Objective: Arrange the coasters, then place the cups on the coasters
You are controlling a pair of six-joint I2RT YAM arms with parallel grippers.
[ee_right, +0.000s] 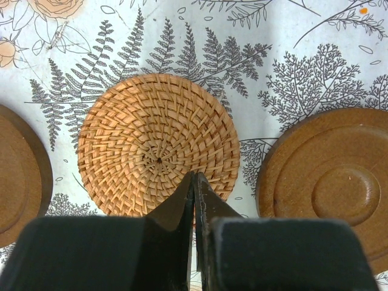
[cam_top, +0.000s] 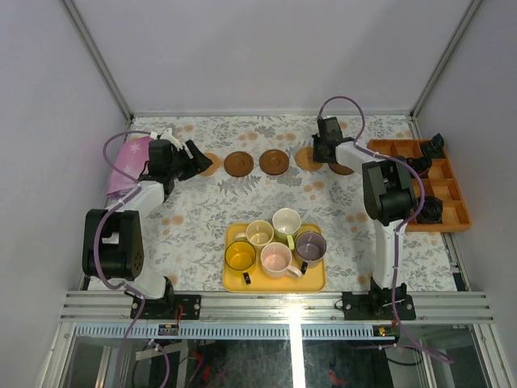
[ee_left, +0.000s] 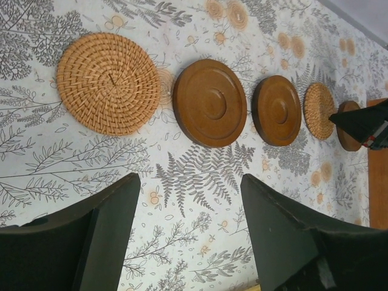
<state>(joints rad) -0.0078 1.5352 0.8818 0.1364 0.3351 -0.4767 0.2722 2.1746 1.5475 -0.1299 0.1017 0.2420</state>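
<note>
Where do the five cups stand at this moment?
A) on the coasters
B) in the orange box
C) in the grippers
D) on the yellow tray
D: all five cups stand together on the yellow tray, and the coasters lie in a row farther back with no cup on them.

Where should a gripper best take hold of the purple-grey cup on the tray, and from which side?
Probably its right rim wall, from above: the purple-grey cup stands upright, mouth open, and the pink cup crowds its left while its right side is free.
</note>
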